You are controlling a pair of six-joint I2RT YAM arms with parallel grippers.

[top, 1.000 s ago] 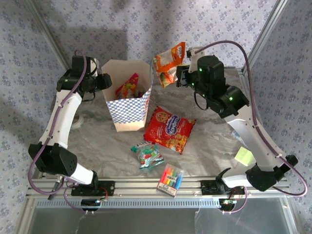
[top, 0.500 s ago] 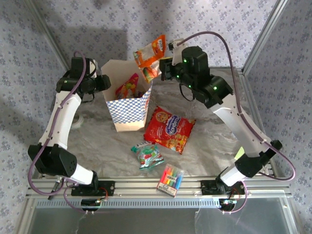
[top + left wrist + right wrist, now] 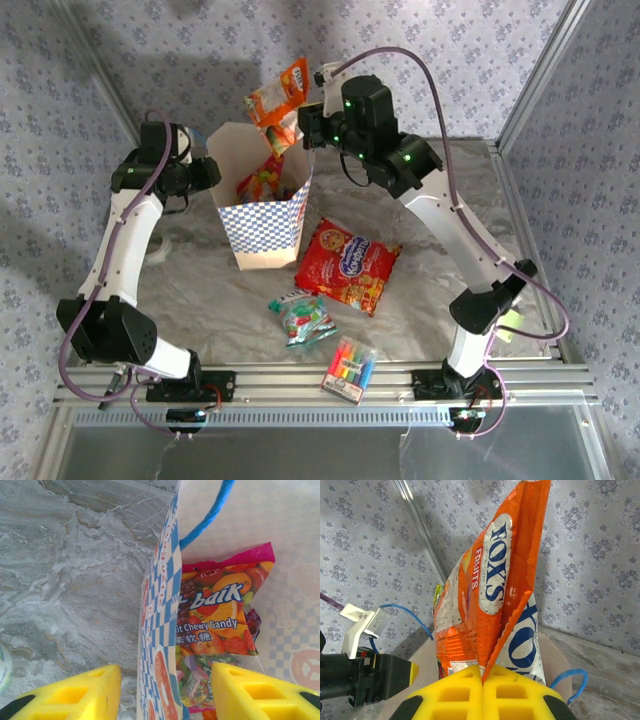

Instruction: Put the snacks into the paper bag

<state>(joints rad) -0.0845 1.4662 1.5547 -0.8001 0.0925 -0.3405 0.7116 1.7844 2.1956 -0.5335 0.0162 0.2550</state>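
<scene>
The paper bag [image 3: 262, 215] stands open at the back left of the table, with a pink-edged candy bag [image 3: 262, 178] inside it. My right gripper [image 3: 300, 125] is shut on the right edge of an orange-white packet [image 3: 277, 100] and holds it upright above the bag's mouth. Seen from the right wrist, the packet [image 3: 490, 595] rises from the pinched fingertips of this gripper [image 3: 482, 680]. My left gripper [image 3: 165, 690] is open and straddles the bag's checkered wall [image 3: 160, 630], with the candy bag [image 3: 215, 615] just inside. A large red cookie bag [image 3: 348, 265] and a green-red packet [image 3: 305, 320] lie on the table.
A clear pack of coloured markers [image 3: 349, 368] lies near the front edge. A yellow sticky-note pad [image 3: 510, 325] peeks out behind the right arm's base. Blue cord handles [image 3: 570, 677] hang at the bag's rim. Patterned walls stand close behind.
The right arm has swung left with the orange-white packet, from right of the bag to above its mouth. The left arm and the bag have stayed in place.
</scene>
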